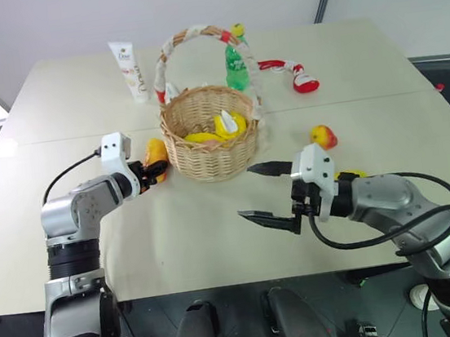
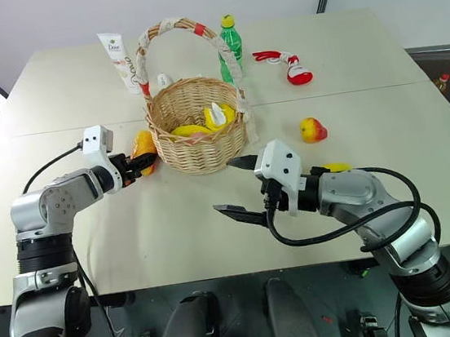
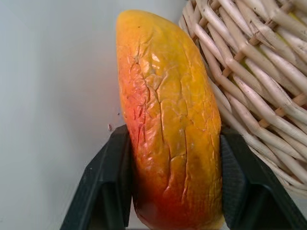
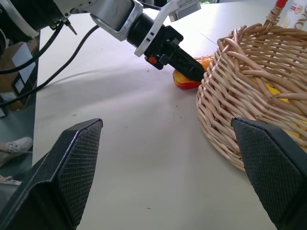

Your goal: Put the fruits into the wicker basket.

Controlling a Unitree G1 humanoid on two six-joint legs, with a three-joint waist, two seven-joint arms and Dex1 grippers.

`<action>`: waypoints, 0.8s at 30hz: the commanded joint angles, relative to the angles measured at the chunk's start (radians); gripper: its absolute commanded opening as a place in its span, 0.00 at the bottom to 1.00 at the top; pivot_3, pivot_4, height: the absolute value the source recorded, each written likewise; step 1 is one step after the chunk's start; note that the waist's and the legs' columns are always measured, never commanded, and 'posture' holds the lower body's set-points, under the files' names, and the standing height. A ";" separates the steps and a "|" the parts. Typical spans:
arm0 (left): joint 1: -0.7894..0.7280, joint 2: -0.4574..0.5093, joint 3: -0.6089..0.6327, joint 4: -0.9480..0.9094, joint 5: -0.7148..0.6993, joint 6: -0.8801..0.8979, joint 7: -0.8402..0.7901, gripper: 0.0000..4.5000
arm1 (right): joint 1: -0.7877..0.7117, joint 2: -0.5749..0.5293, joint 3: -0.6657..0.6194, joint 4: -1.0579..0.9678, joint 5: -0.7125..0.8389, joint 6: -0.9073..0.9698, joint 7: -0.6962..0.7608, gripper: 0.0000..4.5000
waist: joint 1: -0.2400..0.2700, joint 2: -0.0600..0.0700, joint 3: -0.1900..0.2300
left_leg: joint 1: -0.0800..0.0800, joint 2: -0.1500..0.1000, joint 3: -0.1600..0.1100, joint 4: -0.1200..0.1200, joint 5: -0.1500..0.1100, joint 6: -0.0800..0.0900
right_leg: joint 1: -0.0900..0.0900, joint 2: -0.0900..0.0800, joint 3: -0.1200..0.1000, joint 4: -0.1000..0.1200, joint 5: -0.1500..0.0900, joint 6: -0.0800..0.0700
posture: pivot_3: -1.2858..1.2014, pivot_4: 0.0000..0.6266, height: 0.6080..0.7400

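The orange-red-yellow mango [image 3: 168, 120] lies on the table against the left wall of the wicker basket [image 1: 207, 158]. My left gripper [image 1: 155, 171] is shut on it, one black finger [image 3: 103, 191] pressed to each side. Yellow bananas [image 1: 222, 128] lie inside the basket. The red-and-yellow apple [image 1: 323, 136] sits on the table to the basket's right. A yellow lemon [image 1: 350, 174] peeks out behind my right forearm. My right gripper [image 1: 265, 192] hovers in front of the basket, open wide and holding nothing.
Behind the basket stand a green bottle with a yellow cap [image 1: 235, 68] and a white tube [image 1: 129, 69]. A red-and-white curved item [image 1: 300, 77] lies at the back right. The table's front edge runs close under both arms.
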 commanded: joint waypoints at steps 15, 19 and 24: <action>-0.077 0.056 -0.130 -0.460 -0.036 -0.208 -0.132 0.39 | -0.100 0.012 -0.038 0.078 -0.027 -0.055 0.004 1.00 | 0.029 -0.002 0.000 | 0.000 -0.003 0.000 0.002 0.000 -0.001 | 0.004 -0.002 -0.001 -0.003 0.000 0.000 | 0.52 0.24 1.00; -0.182 0.015 -0.255 -0.310 0.076 -0.259 -0.118 0.39 | -0.110 0.018 -0.047 0.106 -0.054 -0.064 -0.022 1.00 | 0.009 -0.001 0.000 | 0.000 -0.004 0.001 0.001 -0.001 0.001 | 0.002 -0.002 0.000 -0.004 0.000 0.001 | 0.52 0.24 1.00; -0.242 -0.008 -0.316 -0.176 0.131 -0.301 -0.168 0.71 | -0.077 0.016 -0.086 0.099 -0.100 -0.059 -0.094 1.00 | -0.004 -0.001 0.000 | -0.002 -0.001 0.000 -0.001 0.000 0.001 | -0.003 0.002 0.001 -0.001 0.000 0.000 | 0.52 0.24 1.00</action>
